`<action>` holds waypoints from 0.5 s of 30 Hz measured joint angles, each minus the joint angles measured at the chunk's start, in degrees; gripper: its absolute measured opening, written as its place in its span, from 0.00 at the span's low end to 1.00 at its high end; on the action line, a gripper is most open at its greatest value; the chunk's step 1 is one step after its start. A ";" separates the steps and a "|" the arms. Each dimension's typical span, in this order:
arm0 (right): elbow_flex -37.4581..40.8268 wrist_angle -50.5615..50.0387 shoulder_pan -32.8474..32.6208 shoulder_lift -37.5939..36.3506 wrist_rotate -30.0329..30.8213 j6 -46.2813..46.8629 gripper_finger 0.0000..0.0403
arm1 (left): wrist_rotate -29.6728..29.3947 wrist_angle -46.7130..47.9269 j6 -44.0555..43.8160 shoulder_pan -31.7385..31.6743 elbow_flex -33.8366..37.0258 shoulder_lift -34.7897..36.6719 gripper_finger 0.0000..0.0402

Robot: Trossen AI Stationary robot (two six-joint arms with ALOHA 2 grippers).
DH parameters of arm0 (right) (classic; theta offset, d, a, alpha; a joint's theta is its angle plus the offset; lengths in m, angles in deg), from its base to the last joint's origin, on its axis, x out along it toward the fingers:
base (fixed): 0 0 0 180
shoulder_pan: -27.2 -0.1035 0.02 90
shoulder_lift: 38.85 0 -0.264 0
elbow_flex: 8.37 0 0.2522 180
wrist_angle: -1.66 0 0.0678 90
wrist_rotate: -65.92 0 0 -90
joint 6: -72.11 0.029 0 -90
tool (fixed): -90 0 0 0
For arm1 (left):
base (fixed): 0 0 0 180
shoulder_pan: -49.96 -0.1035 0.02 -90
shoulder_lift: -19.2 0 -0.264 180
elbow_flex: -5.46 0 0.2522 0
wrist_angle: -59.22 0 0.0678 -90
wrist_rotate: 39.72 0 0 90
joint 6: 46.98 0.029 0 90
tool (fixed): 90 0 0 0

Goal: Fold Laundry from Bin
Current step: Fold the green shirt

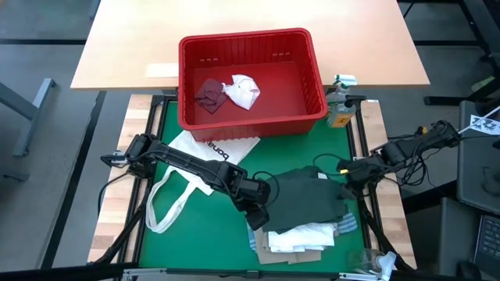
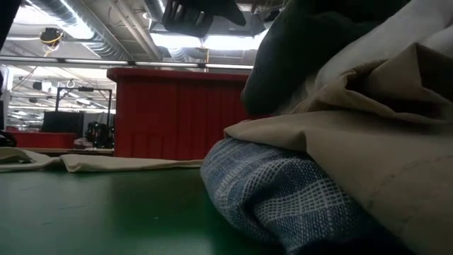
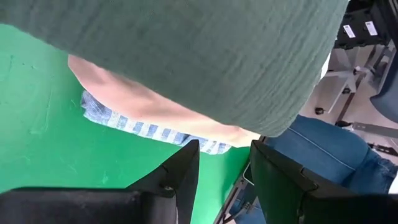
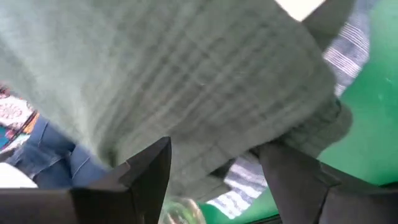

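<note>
most of the laundry was out of the bin [image 1: 251, 45]: blue-striped cloth [image 2: 283, 195], tan shirt [image 2: 368, 142] and white shirt [image 1: 301, 236] lay stacked at the table's near edge, dark green-grey top [image 1: 308, 195] draped over them, looked unfinished. left gripper [image 1: 262, 215] sat at the top's left edge, fingers apart, pinching nothing visible. right gripper [image 1: 348, 173] at its right edge, fingers spread wide. maroon piece [image 1: 209, 94] and white piece [image 1: 244, 90] were left in the bin. tote bag [image 1: 207, 152] lay aside.
</note>
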 joint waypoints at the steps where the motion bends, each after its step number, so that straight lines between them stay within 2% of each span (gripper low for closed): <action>1: 0.74 0.32 0.00 0.37 0.08 1.04 0.60 | -0.11 0.00 0.00 0.00 0.00 0.00 0.34; 11: 4.14 3.04 0.00 5.91 0.51 3.78 0.60 | -0.35 0.00 -0.17 0.00 -0.04 0.00 0.34; 15: 5.69 7.18 0.00 8.52 -0.42 3.75 0.60 | -0.33 0.00 -0.22 0.00 -0.04 0.00 0.34</action>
